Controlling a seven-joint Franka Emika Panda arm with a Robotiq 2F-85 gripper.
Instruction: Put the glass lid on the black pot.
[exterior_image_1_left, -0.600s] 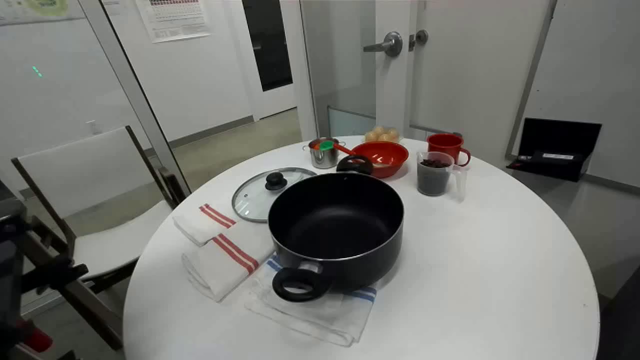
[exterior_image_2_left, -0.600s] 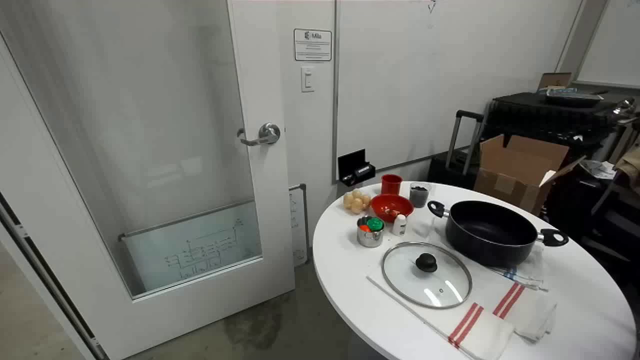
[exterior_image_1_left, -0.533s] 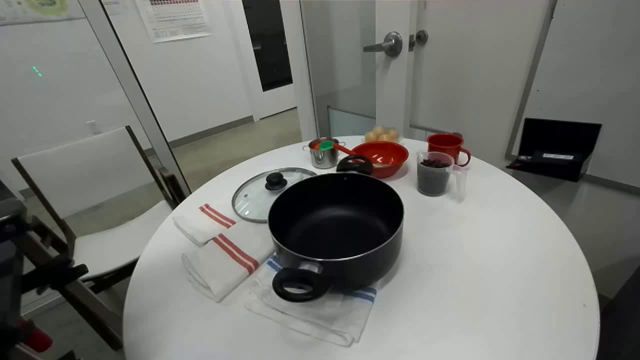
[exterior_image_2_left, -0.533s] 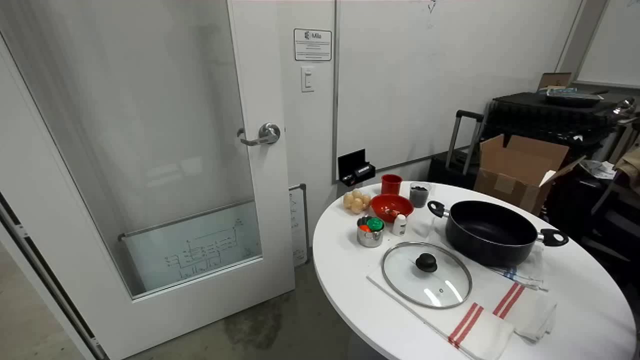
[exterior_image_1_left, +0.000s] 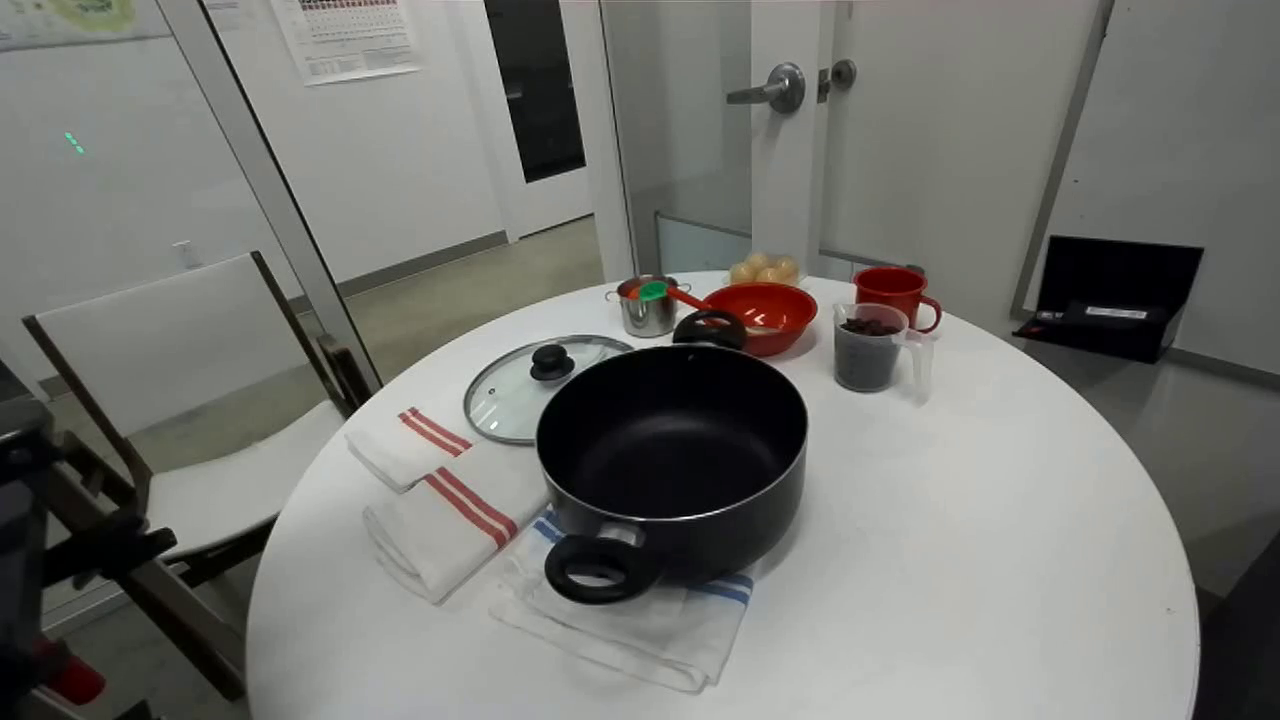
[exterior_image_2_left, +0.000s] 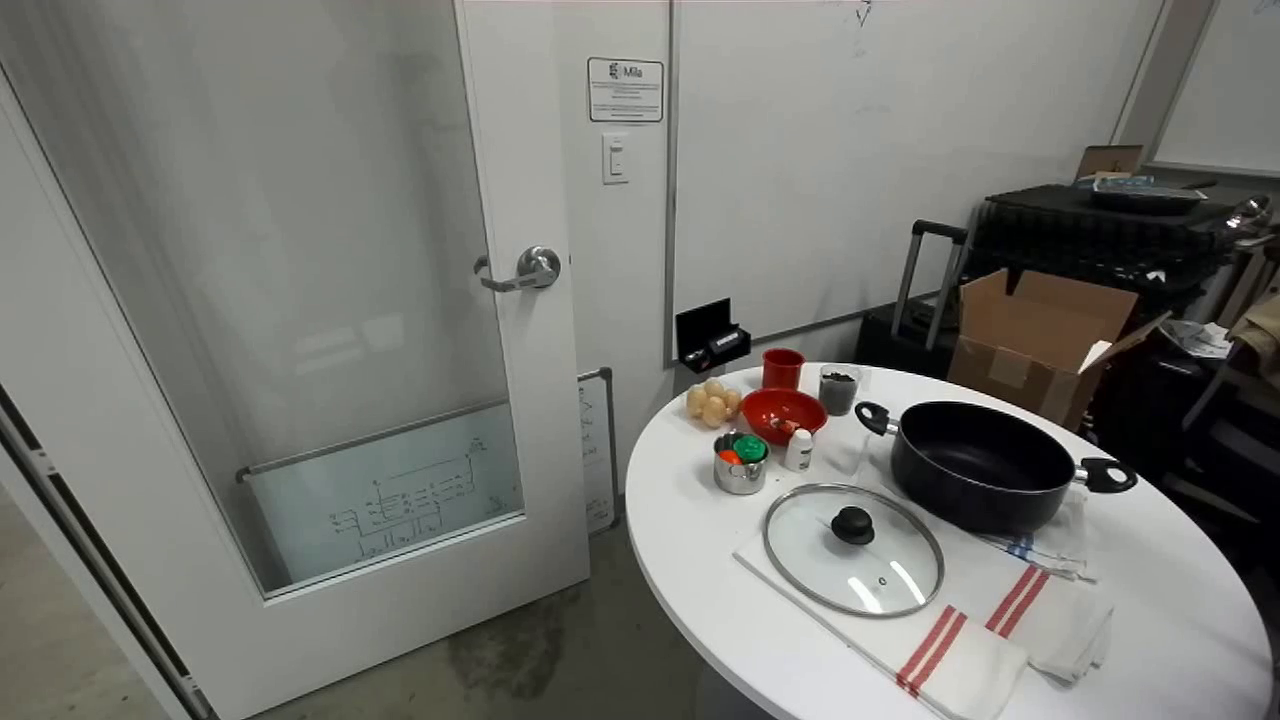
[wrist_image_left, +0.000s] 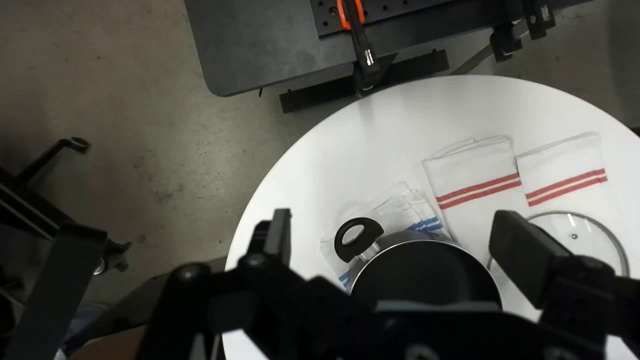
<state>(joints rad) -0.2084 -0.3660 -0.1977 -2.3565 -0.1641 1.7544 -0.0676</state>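
A glass lid (exterior_image_2_left: 850, 572) lies on red-striped towels (exterior_image_2_left: 975, 672) on a white counter (exterior_image_1_left: 960, 560), beside a black pot (exterior_image_1_left: 675, 465) that hides part of the lid in an exterior view. In the wrist view, dark, blurred jaws stand spread wide, released, masking the lid's knob (exterior_image_2_left: 853, 524); the pot is partly blocked from sight.

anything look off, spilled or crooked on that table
Nothing looks spilled or damaged. The one mild oddity: the black pot stands on part of the folded blue-striped towel, which sticks out from under it, so the pot might sit slightly uneven; I can't tell whether it actually tilts.
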